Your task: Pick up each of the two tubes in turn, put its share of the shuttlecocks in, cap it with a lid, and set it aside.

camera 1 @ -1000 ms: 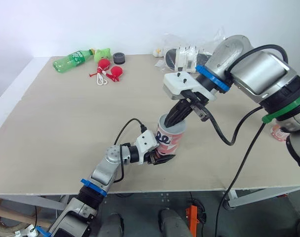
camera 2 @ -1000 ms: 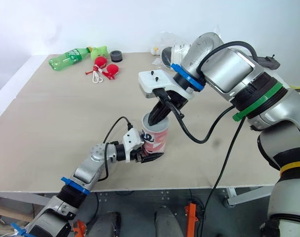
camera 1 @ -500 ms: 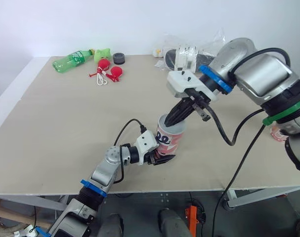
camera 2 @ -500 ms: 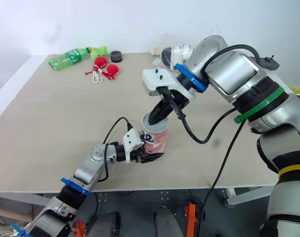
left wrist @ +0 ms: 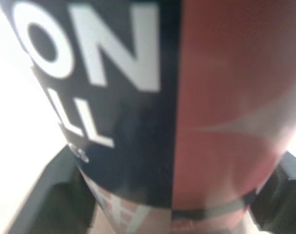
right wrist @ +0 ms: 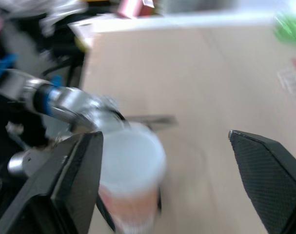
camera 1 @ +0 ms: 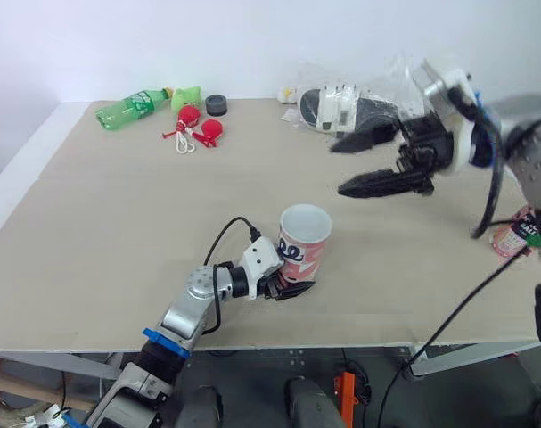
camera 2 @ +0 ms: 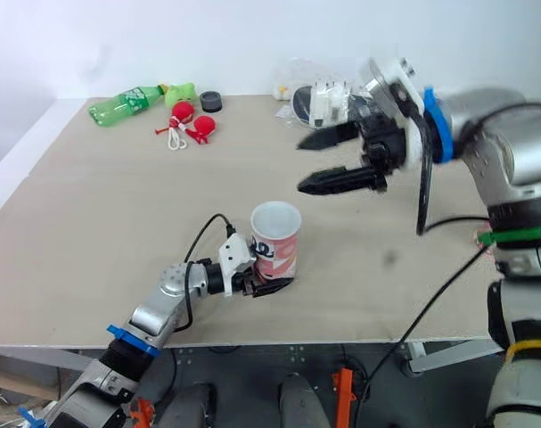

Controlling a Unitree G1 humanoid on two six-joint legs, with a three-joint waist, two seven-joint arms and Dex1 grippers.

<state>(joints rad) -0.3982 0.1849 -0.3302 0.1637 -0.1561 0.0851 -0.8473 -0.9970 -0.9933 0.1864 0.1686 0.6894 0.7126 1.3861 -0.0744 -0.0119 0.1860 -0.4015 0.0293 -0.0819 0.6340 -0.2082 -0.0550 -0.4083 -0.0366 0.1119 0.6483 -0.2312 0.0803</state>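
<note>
Tube stands upright and uncapped near the front edge of the worktop, clamped at its base by the left tool. The right tool hangs above the worktop, apart from the tube, its fingers spread wide and holding nothing.
</note>
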